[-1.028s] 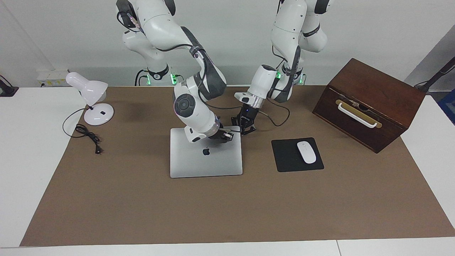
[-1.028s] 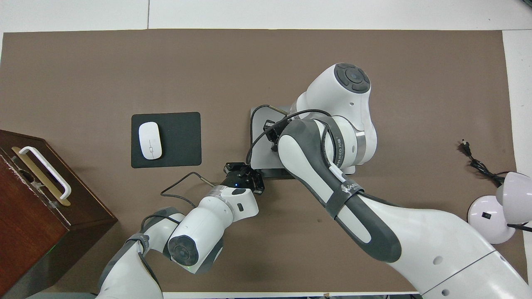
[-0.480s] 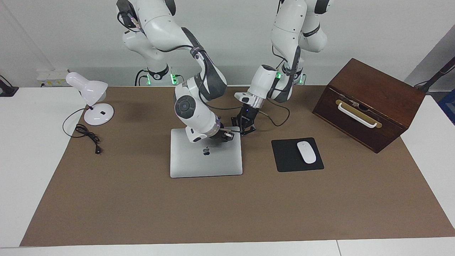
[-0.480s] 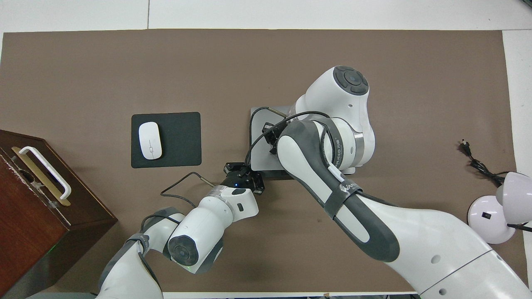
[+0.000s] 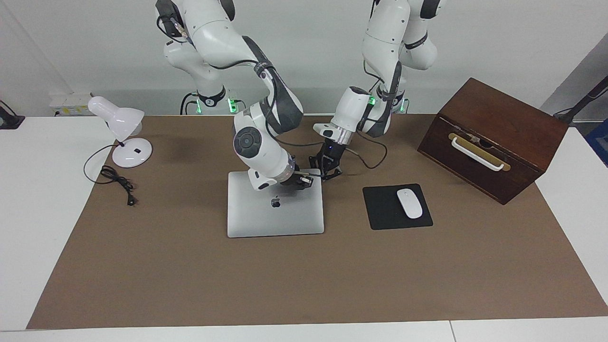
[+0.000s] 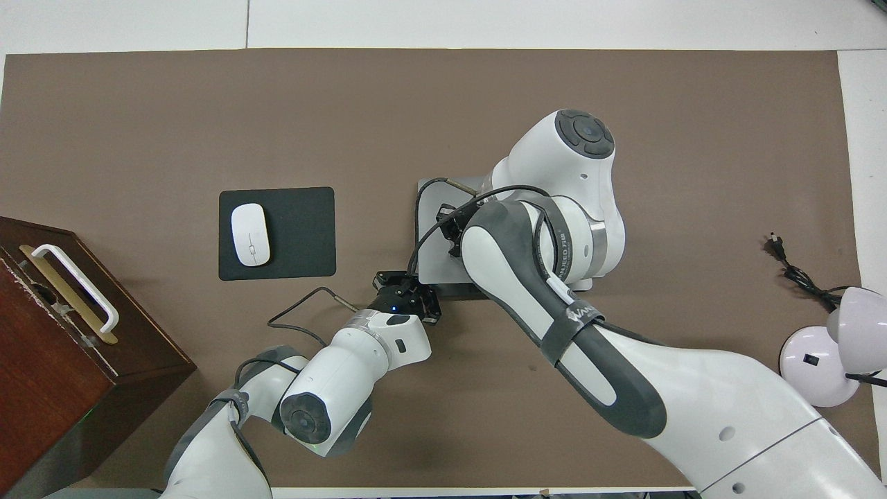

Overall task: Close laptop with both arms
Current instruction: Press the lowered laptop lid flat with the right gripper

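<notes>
The silver-grey laptop (image 5: 275, 216) lies on the brown mat with its lid slightly raised at the edge nearer to the robots and the dark apple logo facing up. In the overhead view only a strip of the laptop (image 6: 431, 239) shows beside the right arm. My right gripper (image 5: 302, 183) rests on the lid near the edge nearer to the robots, and shows in the overhead view (image 6: 449, 223) under its arm. My left gripper (image 5: 327, 171) is low at the laptop's corner nearer to the robots, toward the left arm's end; it also shows in the overhead view (image 6: 406, 286).
A black mouse pad (image 5: 380, 211) with a white mouse (image 5: 409, 203) lies beside the laptop toward the left arm's end. A brown wooden box (image 5: 494, 137) with a white handle stands past it. A white desk lamp (image 5: 124, 135) and its cable (image 5: 116, 183) are at the right arm's end.
Almost nothing. The right arm's elbow has shifted very slightly; both grippers and the laptop's lid stay where they were.
</notes>
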### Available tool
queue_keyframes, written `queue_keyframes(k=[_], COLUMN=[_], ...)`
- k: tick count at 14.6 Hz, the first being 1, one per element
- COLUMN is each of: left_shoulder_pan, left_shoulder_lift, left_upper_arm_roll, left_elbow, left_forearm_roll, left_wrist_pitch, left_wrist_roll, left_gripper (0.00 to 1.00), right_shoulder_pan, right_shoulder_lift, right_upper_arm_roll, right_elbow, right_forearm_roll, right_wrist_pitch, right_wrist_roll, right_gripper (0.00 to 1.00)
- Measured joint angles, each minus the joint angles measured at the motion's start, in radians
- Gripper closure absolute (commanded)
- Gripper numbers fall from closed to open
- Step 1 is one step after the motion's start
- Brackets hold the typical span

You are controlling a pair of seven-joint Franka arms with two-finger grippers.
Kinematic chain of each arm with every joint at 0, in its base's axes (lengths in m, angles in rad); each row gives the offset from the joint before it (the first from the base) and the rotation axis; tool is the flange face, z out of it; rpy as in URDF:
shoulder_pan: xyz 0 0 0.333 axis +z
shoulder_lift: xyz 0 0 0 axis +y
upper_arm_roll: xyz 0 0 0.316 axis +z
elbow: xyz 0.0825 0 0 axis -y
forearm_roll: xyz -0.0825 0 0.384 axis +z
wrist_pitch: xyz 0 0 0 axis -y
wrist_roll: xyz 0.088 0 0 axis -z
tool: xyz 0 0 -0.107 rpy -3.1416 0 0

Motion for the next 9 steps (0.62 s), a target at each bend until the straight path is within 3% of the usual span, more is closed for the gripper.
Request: queue_keyframes(k=[9], left_shoulder_pan=[0.000], left_shoulder_lift=[0.000], left_upper_arm_roll=[0.000], left_elbow=[0.000], left_forearm_roll=[0.000], left_wrist_pitch=[0.000], left_wrist_roll=[0.000], left_gripper=[1.00], right_shoulder_pan=[-0.011], right_shoulder_lift=[-0.014], right_upper_arm_roll=[-0.010], right_elbow=[0.017], right_forearm_roll=[0.000], right_wrist_pitch=[-0.029], right_wrist_roll=[0.004], right_gripper=[1.00])
